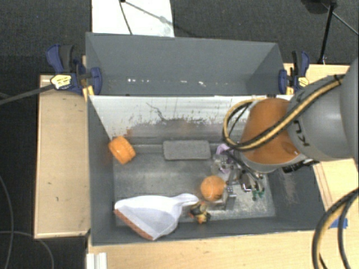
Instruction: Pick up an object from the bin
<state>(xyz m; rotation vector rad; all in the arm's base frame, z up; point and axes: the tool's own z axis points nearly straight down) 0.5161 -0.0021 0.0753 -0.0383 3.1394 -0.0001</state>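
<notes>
Camera view, gripper (231, 185) down in the bin (151, 178) at lower right, seemingly touching an orange ball (211, 189) just left of it, its grip impossible to tell, grey block (186, 149) above, white cloth (150, 214) lower left, orange roll (122, 149) far left.

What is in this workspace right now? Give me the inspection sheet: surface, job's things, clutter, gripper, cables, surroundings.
Surface: grey bin floor, scuffed, with streaks near the back wall.
Job's things: orange ball, right of centre, directly beside the gripper; whether it is gripped cannot be told.
Clutter: orange cylinder at left; grey block at back centre; white cloth at front left; small dark-and-yellow item at the cloth's right tip.
Gripper: gripper low in the bin's right part, next to the ball.
Cables: yellow-and-black cables looped over the orange wrist cover.
Surroundings: dark floor around the bin.
</notes>
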